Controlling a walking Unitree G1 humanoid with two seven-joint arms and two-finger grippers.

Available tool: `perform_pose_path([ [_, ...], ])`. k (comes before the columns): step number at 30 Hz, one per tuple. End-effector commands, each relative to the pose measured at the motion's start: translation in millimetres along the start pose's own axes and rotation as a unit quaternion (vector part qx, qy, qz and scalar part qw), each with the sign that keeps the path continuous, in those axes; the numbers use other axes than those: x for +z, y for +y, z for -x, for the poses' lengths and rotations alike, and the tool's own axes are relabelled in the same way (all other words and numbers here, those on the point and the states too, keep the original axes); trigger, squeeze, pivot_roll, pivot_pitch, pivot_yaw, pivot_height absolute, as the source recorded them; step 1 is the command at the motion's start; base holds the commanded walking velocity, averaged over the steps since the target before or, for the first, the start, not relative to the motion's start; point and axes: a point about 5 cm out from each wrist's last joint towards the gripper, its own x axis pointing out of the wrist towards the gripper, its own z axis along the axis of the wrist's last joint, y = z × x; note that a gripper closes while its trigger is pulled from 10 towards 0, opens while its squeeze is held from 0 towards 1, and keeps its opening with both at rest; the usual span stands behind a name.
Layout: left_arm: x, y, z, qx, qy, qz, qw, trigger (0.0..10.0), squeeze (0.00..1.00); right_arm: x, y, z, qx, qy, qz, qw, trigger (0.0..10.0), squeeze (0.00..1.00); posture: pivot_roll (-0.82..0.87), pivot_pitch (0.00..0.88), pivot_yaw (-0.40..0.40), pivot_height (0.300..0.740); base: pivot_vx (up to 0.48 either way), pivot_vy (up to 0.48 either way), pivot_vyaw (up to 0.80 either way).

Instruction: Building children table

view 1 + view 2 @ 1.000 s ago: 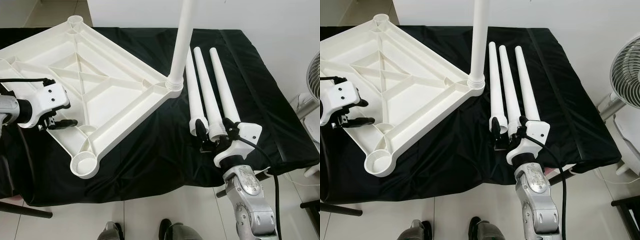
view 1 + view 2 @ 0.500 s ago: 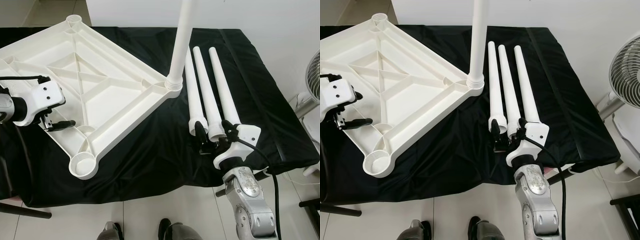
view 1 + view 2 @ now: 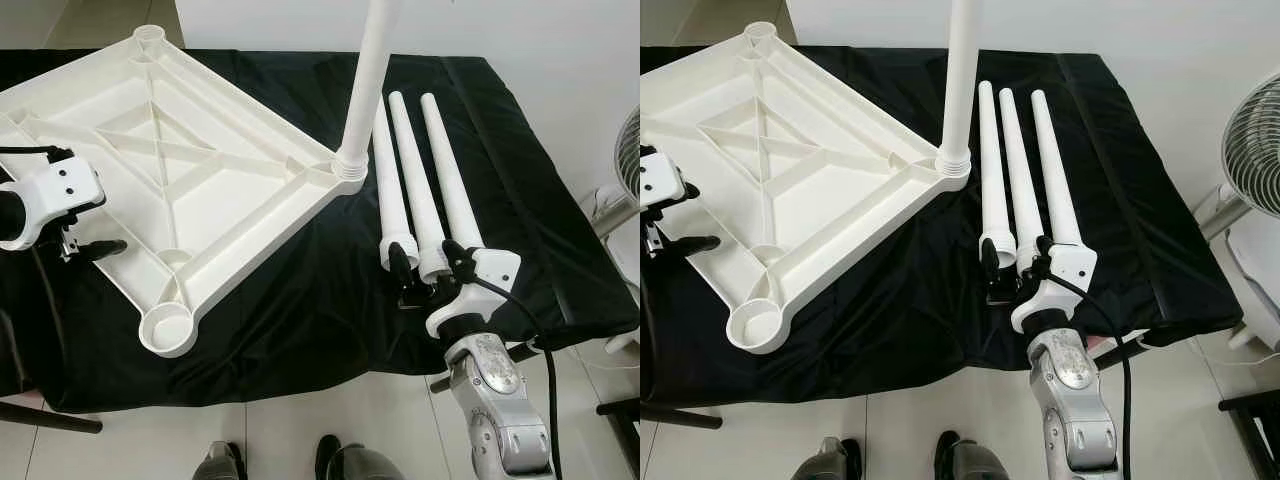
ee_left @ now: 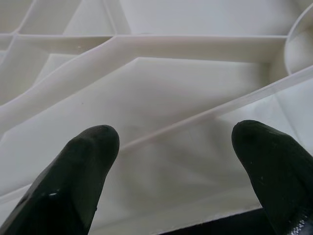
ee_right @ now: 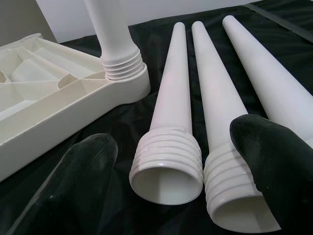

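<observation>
The white tabletop (image 3: 200,170) lies upside down on the black-covered table, ribs facing up. One white leg (image 3: 368,80) stands upright, screwed into its right corner socket. Three loose legs (image 3: 415,170) lie side by side to the right, threaded ends toward me. My right gripper (image 3: 425,272) is open at those threaded ends; in the right wrist view its fingers (image 5: 93,156) straddle the left and middle legs' ends (image 5: 168,166). My left gripper (image 3: 92,243) is open at the tabletop's left edge, its fingers (image 4: 83,161) pointing over the ribbed underside (image 4: 186,93).
An empty corner socket (image 3: 168,327) sits nearest me, another (image 3: 148,37) at the far corner. A fan (image 3: 1255,130) stands off the table's right end. The table's front edge (image 3: 300,385) runs just above the tiled floor and my feet (image 3: 225,462).
My left gripper has drawn back to the left, still over the tabletop's edge. The right gripper stays at the legs' ends.
</observation>
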Motion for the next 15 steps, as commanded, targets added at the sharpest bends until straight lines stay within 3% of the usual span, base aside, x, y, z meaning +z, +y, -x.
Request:
perform_pose_path([
  [1, 0.0, -9.9, -9.5, -0.027, 0.006, -0.015, 1.000, 10.0, 0.00, -1.0, -2.1, 2.8, -0.003, 0.007, 0.001, 1.000, 10.0, 0.00, 0.04, 0.238, -0.044, 0.740, 0.000, 0.000, 0.00],
  [9, 5.6, -18.6, -24.8, -0.058, 0.009, -0.049, 0.997, 10.0, 0.00, -0.8, -2.6, 2.8, -0.007, 0.006, 0.001, 1.000, 10.0, 0.00, 0.04, 0.240, -0.038, 0.740, 0.000, 0.000, 0.00],
  [15, 6.9, -22.8, -33.5, -0.080, 0.005, -0.049, 0.996, 10.0, 0.00, -0.6, -2.6, 3.2, -0.008, 0.006, 0.002, 1.000, 10.0, 0.00, 0.04, 0.240, -0.038, 0.740, 0.000, 0.000, 0.00],
])
